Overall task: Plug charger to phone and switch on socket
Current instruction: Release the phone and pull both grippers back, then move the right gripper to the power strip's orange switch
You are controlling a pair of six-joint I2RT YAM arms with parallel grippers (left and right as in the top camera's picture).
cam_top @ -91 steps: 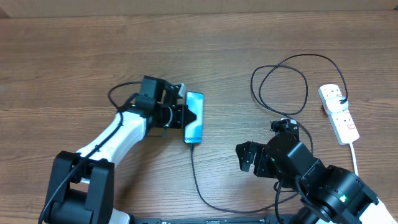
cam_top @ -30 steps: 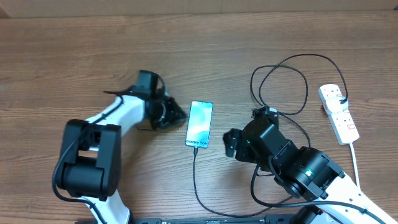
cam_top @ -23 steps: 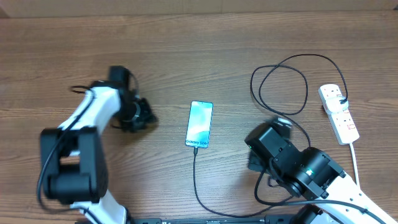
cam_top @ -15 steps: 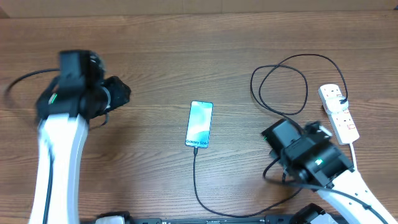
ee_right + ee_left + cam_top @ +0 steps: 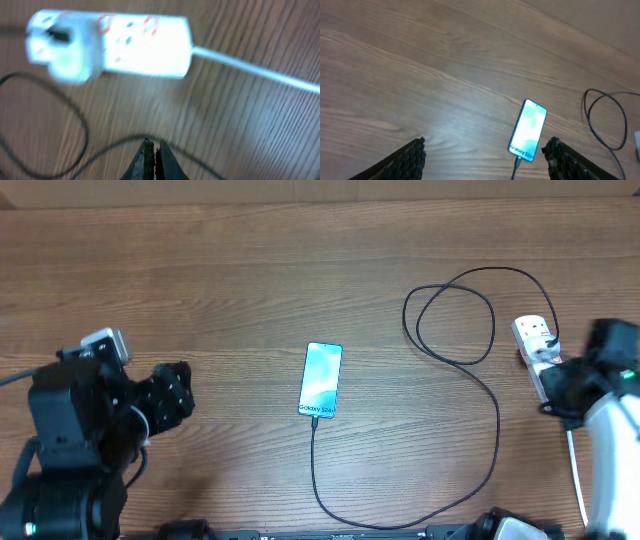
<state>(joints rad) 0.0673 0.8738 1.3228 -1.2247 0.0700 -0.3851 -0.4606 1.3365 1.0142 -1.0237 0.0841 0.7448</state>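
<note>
The phone (image 5: 322,380) lies flat at the table's middle, screen up and lit; the left wrist view also shows the phone (image 5: 527,131). The charger (image 5: 497,420), a thin black cable, runs from the phone's lower edge, where its plug tip (image 5: 516,162) meets it, round in loops to the socket (image 5: 535,338) at the far right. My left gripper (image 5: 485,160) hangs open, high and well left of the phone, holding nothing. My right gripper (image 5: 152,147) is shut and empty, just short of the blurred socket (image 5: 110,42), above a strand of the charger (image 5: 75,130).
The socket's thick white lead (image 5: 255,62) runs off toward the table's front right. A white adapter (image 5: 62,52) sits in the socket's second outlet. My left arm (image 5: 100,415) fills the front left corner, and my right arm (image 5: 590,375) covers part of the socket.
My left arm has pulled back from the phone to the front left and opened its jaws. My right arm has swung right to the socket with its jaws shut. The phone now lies flat.
</note>
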